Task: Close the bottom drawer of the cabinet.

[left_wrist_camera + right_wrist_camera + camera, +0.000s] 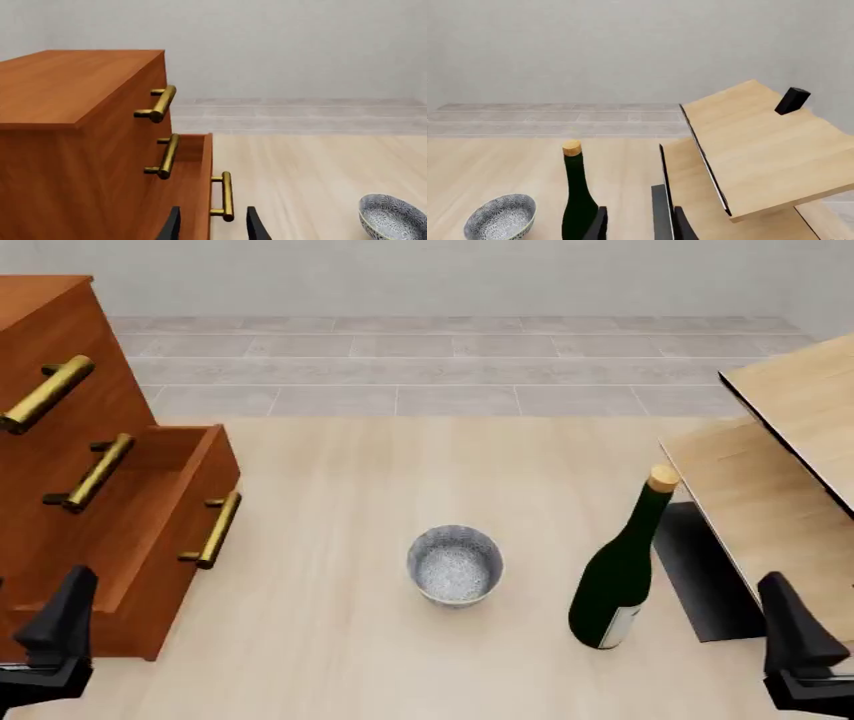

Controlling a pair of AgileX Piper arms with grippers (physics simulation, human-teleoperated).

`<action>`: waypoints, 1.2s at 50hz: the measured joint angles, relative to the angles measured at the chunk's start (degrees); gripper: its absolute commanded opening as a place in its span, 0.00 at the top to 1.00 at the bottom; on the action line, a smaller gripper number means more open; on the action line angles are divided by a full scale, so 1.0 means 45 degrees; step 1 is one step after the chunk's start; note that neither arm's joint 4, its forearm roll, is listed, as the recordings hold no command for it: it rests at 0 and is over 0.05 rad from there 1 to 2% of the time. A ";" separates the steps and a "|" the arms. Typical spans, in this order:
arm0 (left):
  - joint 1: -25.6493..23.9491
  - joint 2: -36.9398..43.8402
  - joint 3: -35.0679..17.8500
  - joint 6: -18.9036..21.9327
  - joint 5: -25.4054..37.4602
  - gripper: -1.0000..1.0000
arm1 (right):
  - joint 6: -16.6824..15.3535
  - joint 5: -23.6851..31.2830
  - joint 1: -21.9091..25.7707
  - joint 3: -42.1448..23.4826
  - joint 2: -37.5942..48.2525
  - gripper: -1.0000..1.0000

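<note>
bottom drawer point(160, 540) of cabinet point(54, 420) juts out — both pincers, left point(212, 227) and right point(639, 227), apart, empty.

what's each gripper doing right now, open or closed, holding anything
Left gripper: open, holding nothing.
Right gripper: open, holding nothing.

The cabinet point(54, 330) is smooth reddish-brown wood with a satin sheen; its bottom drawer point(160, 540) matches. The bar handles point(227, 196) look like polished brass. At 3 o'clock, the wine bottle point(617, 580) is glossy dark glass, cork-topped. The bowl point(455, 562) seems glazed ceramic. The tabletop point(347, 480) is pale matt wood.
</note>
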 measured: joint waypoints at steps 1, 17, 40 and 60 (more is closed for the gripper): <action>-0.0015 -0.0082 0.0005 -0.0006 0.0047 0.00 | 0.0010 -0.0008 -0.0003 -0.0002 0.0015 0.00; -0.0329 -0.0691 0.0056 -0.0030 0.0419 0.00 | 0.0143 -0.0053 -0.0042 -0.0010 0.0117 0.00; -0.1789 0.1716 -0.0300 -0.0106 -0.1556 0.00 | 0.0251 -0.0022 0.0004 -0.0023 0.0117 0.00; -0.4035 0.4919 -0.0437 -0.0460 -0.4280 0.00 | 0.0375 -0.0062 -0.0004 -0.0013 0.0185 0.00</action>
